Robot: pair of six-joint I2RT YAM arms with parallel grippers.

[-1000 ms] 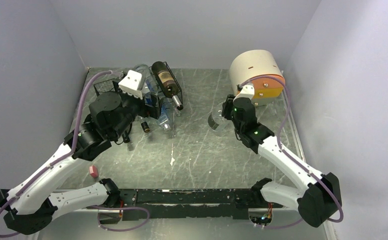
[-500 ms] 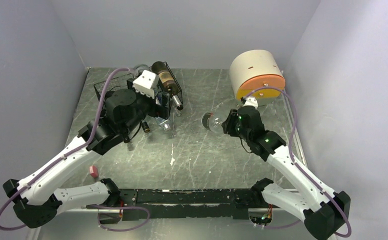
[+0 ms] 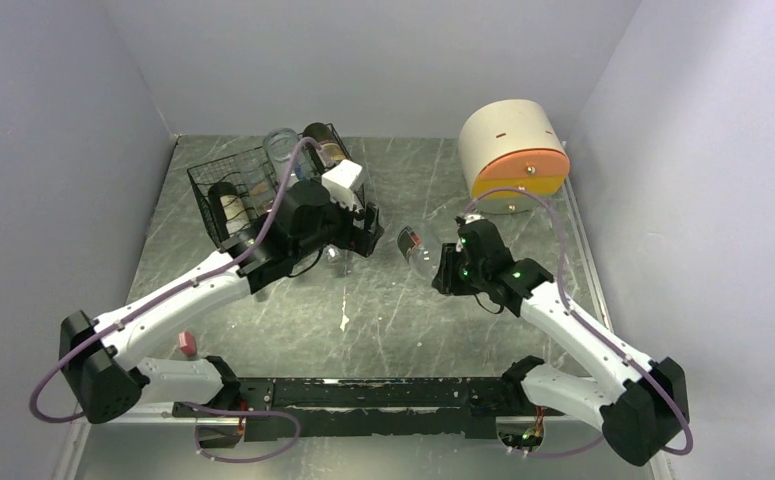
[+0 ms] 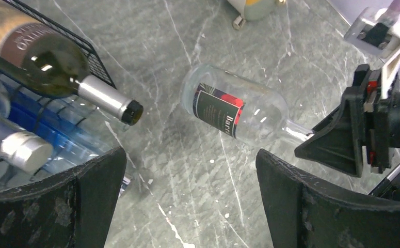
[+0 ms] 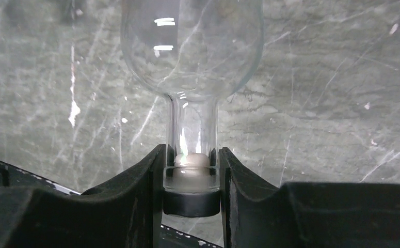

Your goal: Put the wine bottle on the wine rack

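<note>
The wine bottle (image 3: 418,243) is clear glass with a dark red-marked label. My right gripper (image 3: 447,268) is shut on its neck and holds it roughly level just above the table; the right wrist view shows the stoppered neck (image 5: 192,155) clamped in my right gripper (image 5: 191,178). The bottle also shows in the left wrist view (image 4: 234,111). The black wire wine rack (image 3: 213,195) stands at the back left, its edge in the left wrist view (image 4: 92,64). My left gripper (image 3: 361,240) is open and empty (image 4: 190,165), between rack and bottle.
The rack holds a dark green bottle (image 4: 43,51) and a silver-capped bottle with blue on it (image 4: 17,150). A cream-and-orange drum box (image 3: 513,150) stands at the back right. A small pink object (image 3: 187,343) lies near the left front. Walls enclose three sides.
My left arm has swung right, off the rack toward the table's middle. My right gripper has carried the clear bottle nearer, turning it more level.
</note>
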